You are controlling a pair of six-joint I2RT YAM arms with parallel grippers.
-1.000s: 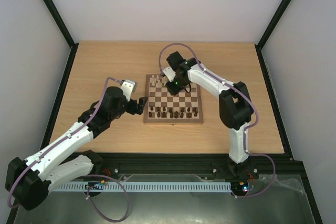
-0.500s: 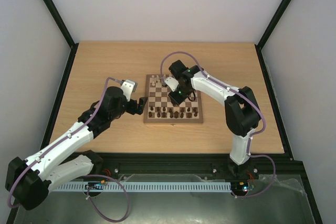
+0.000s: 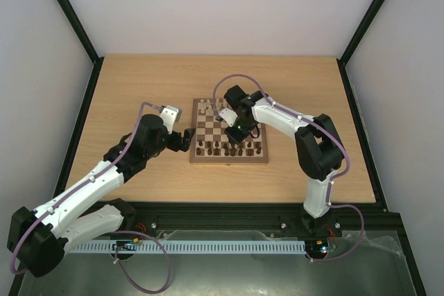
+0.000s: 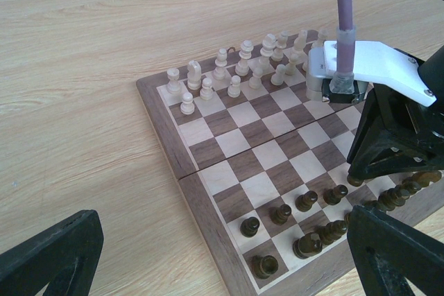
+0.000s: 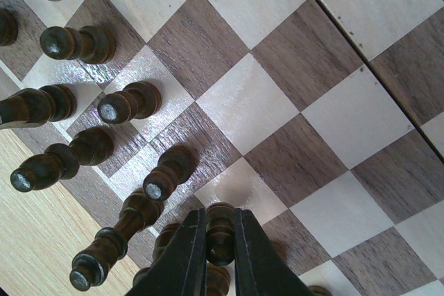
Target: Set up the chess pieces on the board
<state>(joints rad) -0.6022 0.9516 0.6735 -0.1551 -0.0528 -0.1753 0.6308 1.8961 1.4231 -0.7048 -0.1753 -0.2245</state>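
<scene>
The board [image 3: 259, 120] lies at mid-table. Pale pieces [image 4: 236, 67] stand along its far rows, dark pieces [image 4: 305, 202] along its near rows. My right gripper [image 5: 220, 240] is shut on a dark brown pawn [image 5: 219, 230] and holds it low over the near squares, among the other dark pieces [image 5: 128, 102]; from above that gripper [image 3: 234, 132] is over the board's near middle. My left gripper [image 3: 186, 139] hangs just off the board's left edge, open and empty, its fingertips [image 4: 55, 258] wide apart.
The wooden table [image 3: 139, 88] extends on all sides of the board. Black frame posts [image 3: 69, 12] and pale walls bound it. The right arm [image 4: 378, 81] and its purple cable cross above the board's right half.
My right gripper has moved from the board's far side toward the near rows, carrying the dark pawn and lowering. The left arm has not moved.
</scene>
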